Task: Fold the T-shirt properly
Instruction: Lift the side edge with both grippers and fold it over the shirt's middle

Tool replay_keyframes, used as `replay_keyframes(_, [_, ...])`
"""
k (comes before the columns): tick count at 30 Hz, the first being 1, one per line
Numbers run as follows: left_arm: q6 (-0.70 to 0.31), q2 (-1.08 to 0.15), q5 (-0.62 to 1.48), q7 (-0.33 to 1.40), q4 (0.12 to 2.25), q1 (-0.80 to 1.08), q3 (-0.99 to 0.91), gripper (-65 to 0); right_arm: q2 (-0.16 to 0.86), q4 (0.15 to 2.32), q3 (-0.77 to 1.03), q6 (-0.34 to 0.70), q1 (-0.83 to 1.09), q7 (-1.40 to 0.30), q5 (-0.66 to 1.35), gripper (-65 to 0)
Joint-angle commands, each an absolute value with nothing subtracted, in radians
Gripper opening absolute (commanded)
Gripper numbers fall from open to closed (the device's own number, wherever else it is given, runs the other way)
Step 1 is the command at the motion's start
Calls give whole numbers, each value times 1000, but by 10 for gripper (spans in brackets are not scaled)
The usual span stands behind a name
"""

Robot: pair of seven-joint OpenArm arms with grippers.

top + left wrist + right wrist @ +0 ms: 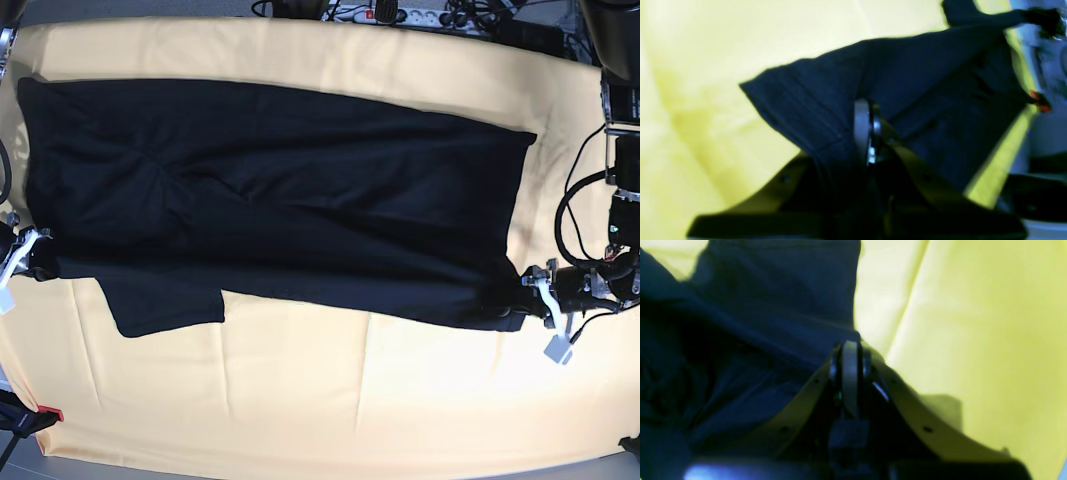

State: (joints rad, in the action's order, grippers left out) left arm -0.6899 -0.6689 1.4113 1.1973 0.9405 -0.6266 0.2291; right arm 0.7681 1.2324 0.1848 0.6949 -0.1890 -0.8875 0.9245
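Note:
The black T-shirt [280,190] lies stretched wide across the yellow cloth, with one sleeve [165,300] sticking out toward the near side at left. My left gripper [527,297] is shut on the shirt's near right corner; its wrist view shows the left gripper [868,133] pinching the dark fabric [923,83], which rises in a taut fold. At the shirt's left edge my right gripper [42,262] is also shut on the cloth of the shirt. In the right wrist view the right gripper [850,353] clamps the fabric [756,306] bunched to its left.
The pale yellow tablecloth [350,400] covers the table under the shirt. A power strip and cables [400,12] lie along the back edge. Arm cables [590,200] hang at the right side. A small red clip [50,413] sits at the near left corner.

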Motion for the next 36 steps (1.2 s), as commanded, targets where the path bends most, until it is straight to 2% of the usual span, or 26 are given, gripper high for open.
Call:
replay_keyframes(1, [-698,-686,1483,1225,953,-659,220,-650,802,1248,196,698,-210,-884,947,-650])
replay_keyframes(5, [-698,-685,1484,1334,957,-659,220,-650,805,1248,196,698,-208,-918,951,-650])
replay_keyframes(14, [-698,-722,1484,1356,959,-653,220,-650,841,1248,196,698,-206,-1060,1051,-650])
replay_keyframes(23, [-698,-728,1484,1396,1084,-535,220,-650,857,1248,196,698,-125,-1060,1040,-650])
replay_keyframes(30, [-660,-794,1484,1396,1207,-457,220,-650,906,1248,196,698,-125,-1079,1044,-650])
replay_keyframes(36, [-661,-822,1484,1396,1223,-386,220,-650,911,1248,196,698,-118,-1102,1044,-650])
